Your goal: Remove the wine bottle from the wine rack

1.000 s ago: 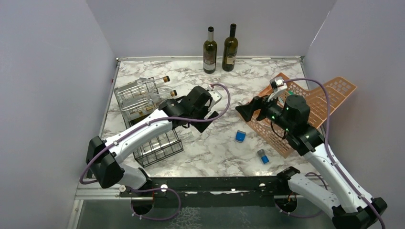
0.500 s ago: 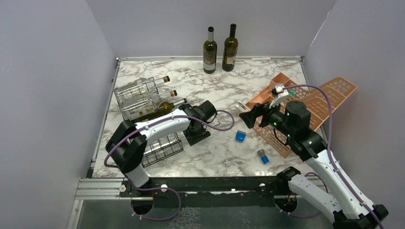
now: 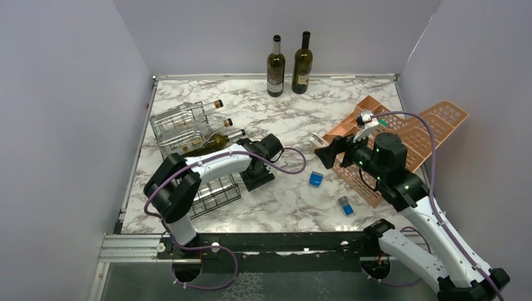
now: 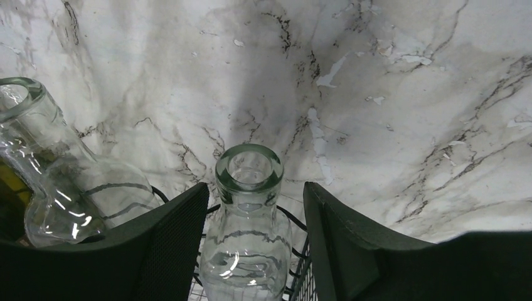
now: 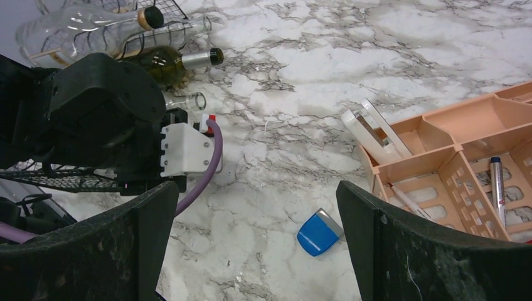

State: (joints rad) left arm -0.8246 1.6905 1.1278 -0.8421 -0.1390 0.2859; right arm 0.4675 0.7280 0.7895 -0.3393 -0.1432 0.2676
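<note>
The black wire wine rack [image 3: 210, 191] stands at the table's left and holds several bottles lying down: two clear ones on top [image 3: 194, 111], a dark green one [image 3: 213, 141], and a lower clear one. My left gripper [image 3: 254, 172] is at the rack's right end. In the left wrist view it [image 4: 255, 194] is open, one jaw on each side of the lower clear bottle's neck [image 4: 249, 182], with a gap on the right. My right gripper [image 3: 323, 153] is open and empty over the marble.
Two dark bottles [image 3: 275, 59] [image 3: 302, 56] stand upright at the back wall. An orange-pink mesh organizer [image 3: 408, 135] lies at the right. Two small blue objects [image 3: 316, 179] [image 3: 345, 205] lie on the marble. Another clear bottle [image 4: 44, 182] lies left of the jaws.
My left arm has come down from over the rack to its right end, astride the lower clear bottle's neck. The right gripper has shifted slightly down and right.
</note>
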